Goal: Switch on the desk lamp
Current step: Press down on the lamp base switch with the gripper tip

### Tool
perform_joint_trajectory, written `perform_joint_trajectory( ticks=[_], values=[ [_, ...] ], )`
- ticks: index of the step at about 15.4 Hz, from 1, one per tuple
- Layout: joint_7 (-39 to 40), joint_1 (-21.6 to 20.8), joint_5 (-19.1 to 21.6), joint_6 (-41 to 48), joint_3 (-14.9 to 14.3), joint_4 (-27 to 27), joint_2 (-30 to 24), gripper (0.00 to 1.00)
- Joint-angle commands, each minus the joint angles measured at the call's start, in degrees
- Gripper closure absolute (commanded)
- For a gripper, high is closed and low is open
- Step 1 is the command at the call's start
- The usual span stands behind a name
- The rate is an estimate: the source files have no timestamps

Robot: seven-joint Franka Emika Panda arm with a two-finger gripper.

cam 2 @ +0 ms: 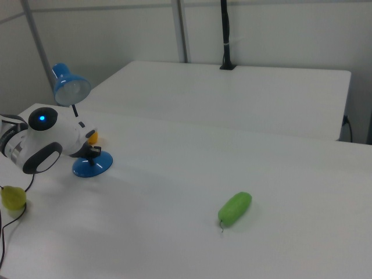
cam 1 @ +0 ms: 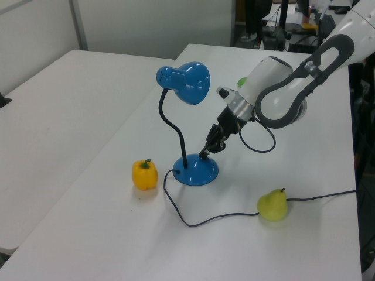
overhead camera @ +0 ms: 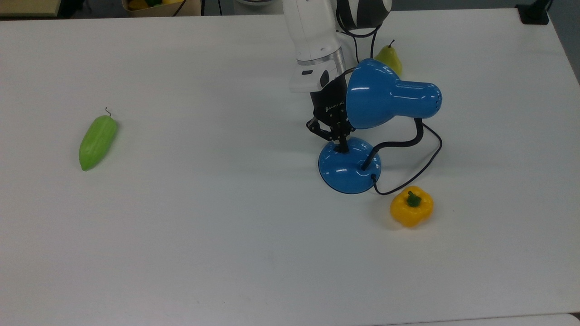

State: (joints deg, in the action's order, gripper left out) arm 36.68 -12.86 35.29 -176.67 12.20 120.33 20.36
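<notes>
The desk lamp stands on the white table, its blue bell shade [overhead camera: 385, 95] held above its round blue base [overhead camera: 346, 170] by a black bent neck [overhead camera: 398, 142]. My gripper [overhead camera: 342, 146] points down with its fingers shut together, and the tip touches the top of the base on the edge nearest the arm. The switch is hidden under the tip. In the left view the gripper [cam 1: 205, 154] meets the base [cam 1: 196, 171] from the left view's right, below the shade [cam 1: 184, 76]. In the right view the base [cam 2: 92, 167] sits beside the wrist.
A yellow bell pepper [overhead camera: 411, 207] lies just past the base, outside the loop of the black cord [overhead camera: 426, 167]. A pear [overhead camera: 389, 58] sits behind the shade near the arm. A green gourd [overhead camera: 98, 141] lies far off at the top view's left.
</notes>
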Motion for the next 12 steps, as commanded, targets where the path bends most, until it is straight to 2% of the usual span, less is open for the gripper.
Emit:
perform_joint_trajectory(
  ticks=[1,6,12],
  values=[
    [1.2,0.2,0.3,-1.6,0.5,0.5,0.8,1.0],
    [1.2,0.2,0.3,-1.6,0.5,0.5,2.0,1.0],
    [-1.5,0.6,1.0,-1.2,0.5,0.6,-1.4,1.0]
  ],
)
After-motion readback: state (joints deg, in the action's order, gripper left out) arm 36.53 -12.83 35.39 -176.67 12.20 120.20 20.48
